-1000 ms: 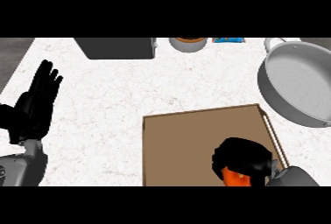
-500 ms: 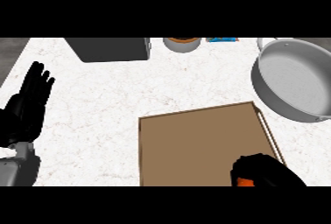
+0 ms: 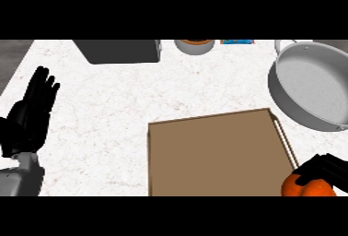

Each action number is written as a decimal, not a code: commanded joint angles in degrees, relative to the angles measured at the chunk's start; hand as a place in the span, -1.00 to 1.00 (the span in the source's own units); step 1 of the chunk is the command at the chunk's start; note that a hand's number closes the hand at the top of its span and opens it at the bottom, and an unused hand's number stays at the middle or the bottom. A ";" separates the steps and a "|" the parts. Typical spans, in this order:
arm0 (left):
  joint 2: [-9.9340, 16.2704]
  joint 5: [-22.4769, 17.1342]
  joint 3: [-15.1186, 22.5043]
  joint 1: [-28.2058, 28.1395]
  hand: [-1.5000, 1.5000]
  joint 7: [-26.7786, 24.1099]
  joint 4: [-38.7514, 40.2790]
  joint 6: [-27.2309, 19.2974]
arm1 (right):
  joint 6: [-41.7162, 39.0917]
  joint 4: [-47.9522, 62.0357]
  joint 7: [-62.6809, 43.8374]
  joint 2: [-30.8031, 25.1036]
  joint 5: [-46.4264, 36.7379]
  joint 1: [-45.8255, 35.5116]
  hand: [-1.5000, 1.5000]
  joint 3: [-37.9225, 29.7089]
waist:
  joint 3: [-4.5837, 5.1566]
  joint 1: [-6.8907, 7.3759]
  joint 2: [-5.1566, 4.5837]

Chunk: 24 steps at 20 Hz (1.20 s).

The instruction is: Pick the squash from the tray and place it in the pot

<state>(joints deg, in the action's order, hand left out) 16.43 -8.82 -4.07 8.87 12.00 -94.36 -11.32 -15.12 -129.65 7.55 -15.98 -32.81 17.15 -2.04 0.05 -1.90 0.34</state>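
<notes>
Squash (image 3: 307,188) now off tray (image 3: 211,156), at its right edge, right robot hand (image 3: 325,169) curled round it; pot (image 3: 314,84) next. Left robot hand (image 3: 31,117) spread, resting.

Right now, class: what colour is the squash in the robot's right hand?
Orange, seen in the head view: squash, right hand.

Pot (image 3: 314,85) right, behind tray (image 3: 216,156)

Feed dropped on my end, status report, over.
Right hand shut on squash, off tray's right edge. Left hand open, resting. Pot not yet reached.
</notes>
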 commanded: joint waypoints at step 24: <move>-1.92 1.89 0.08 3.92 0.00 1.10 0.00 2.10 | 10.67 44.58 3.53 -16.83 0.68 -33.42 1.00 -22.29 | -0.10 3.76 -1.12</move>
<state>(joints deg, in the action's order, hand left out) 14.37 -6.88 -4.01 11.50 13.26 -94.64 -9.61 -11.75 -89.07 8.25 -29.35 -21.66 -14.28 -25.65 -0.06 1.00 -0.41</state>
